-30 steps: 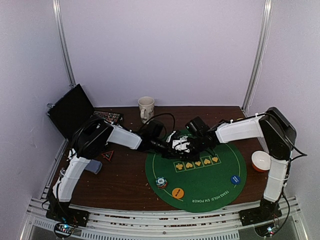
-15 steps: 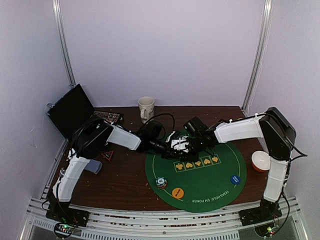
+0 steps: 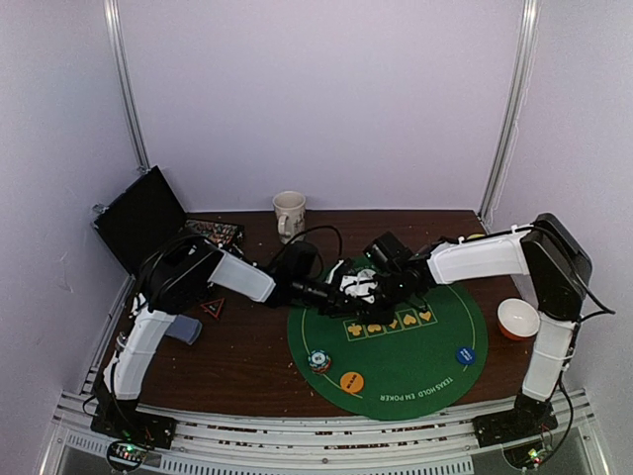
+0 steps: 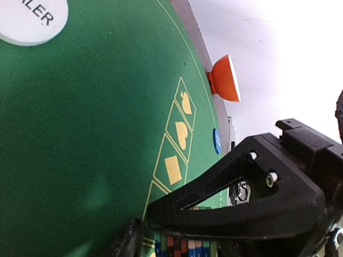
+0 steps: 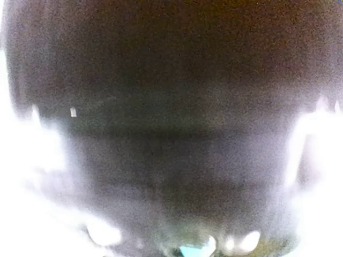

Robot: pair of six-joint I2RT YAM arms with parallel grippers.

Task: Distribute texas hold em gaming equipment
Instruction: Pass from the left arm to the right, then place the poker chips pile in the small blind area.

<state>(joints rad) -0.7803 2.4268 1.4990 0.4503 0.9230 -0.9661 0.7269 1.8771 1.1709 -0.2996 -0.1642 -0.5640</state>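
Dealing looks to be the step in hand: the left claw point(image 3: 331, 291) and right claw point(image 3: 374, 287) meet at the white cards point(image 3: 354, 285) over the green mat's point(image 3: 415, 366) far edge, and the left claw is already opening, though I cannot tell whether the right one is clamped or parted.

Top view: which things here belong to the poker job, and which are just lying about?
Job: striped chip stack, orange button disc, blue button disc.
Lying about: beige mug, orange bowl.
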